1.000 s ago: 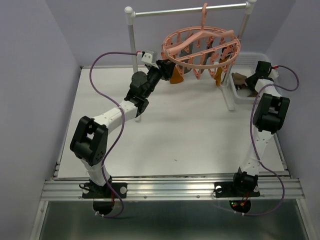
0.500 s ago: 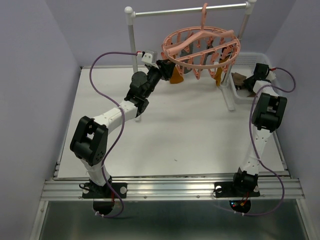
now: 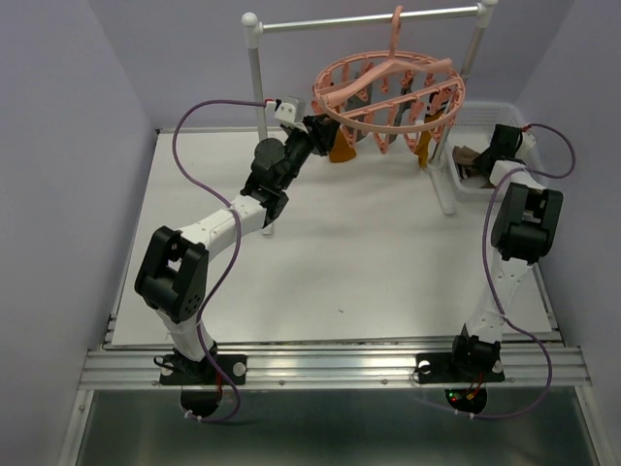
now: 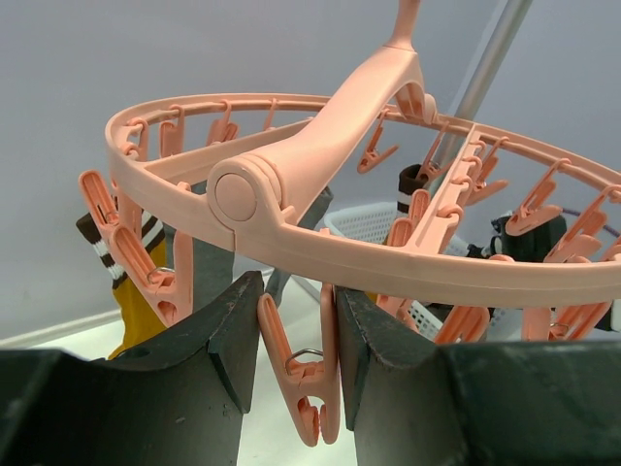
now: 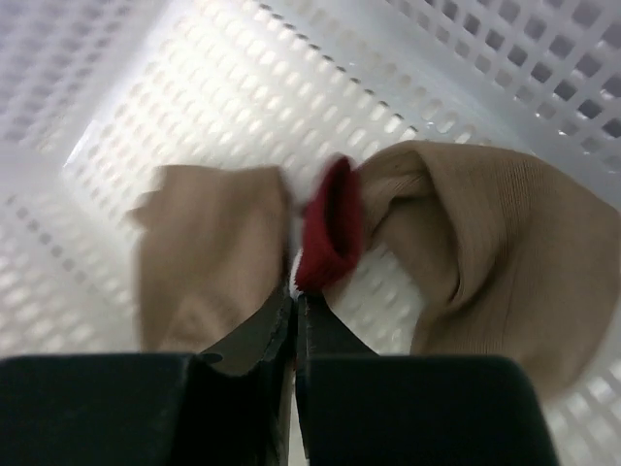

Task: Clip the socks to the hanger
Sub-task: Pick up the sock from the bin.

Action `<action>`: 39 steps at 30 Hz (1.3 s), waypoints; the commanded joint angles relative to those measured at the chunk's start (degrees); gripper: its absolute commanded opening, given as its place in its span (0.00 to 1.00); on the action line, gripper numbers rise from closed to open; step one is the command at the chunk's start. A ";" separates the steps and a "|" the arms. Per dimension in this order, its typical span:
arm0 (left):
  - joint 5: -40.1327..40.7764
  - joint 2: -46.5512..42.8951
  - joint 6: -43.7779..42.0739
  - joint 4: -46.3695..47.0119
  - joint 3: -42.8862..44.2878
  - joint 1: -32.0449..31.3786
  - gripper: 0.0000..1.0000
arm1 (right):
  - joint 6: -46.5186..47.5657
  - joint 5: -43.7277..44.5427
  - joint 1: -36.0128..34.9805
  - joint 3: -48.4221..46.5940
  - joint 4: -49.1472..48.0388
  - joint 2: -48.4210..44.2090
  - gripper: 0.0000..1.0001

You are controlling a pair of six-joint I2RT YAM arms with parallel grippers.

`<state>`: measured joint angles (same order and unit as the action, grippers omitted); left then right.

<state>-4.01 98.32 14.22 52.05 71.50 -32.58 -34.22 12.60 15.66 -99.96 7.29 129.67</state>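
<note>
Socks [image 3: 342, 148] hung clipped on the hanger [image 3: 388, 92] from above, while the right gripper [image 3: 482, 163] sat in the basket [image 3: 505, 105]. Left wrist: the left gripper [image 4: 299, 320] squeezed 1 clip [image 4: 303, 374]. Right wrist: a tan sock [image 5: 466, 223], soft, light and limp, lay crosswise, red cuff [image 5: 330, 228] toward closed jaws that seemingly pinched it there, the best hold.

A salmon-pink round hanger [image 4: 320, 160] hangs at the table's [image 3: 369, 252] 1 o'clock. Mustard socks [image 3: 342, 149] are clipped at its 7 and 5 o'clock. Tan socks [image 5: 485, 252], one red-cuffed, lie crumpled in the basket [image 5: 243, 87] at 2 o'clock.
</note>
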 commanded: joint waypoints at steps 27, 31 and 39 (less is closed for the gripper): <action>5.07 -2.44 2.13 3.23 0.73 -0.21 0.00 | 55.13 -36.73 -12.14 27.71 -15.30 -56.16 0.01; 4.71 -1.73 3.36 3.05 1.88 -0.21 0.00 | 54.44 -39.67 -12.14 29.03 -11.95 -60.22 0.01; 6.73 -1.29 5.03 2.79 2.94 -0.38 0.00 | 51.54 -36.83 -12.14 30.61 -7.12 -63.04 0.01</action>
<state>0.16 97.23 17.96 51.64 71.37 -32.67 19.07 -22.17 3.68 -70.19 -3.62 67.53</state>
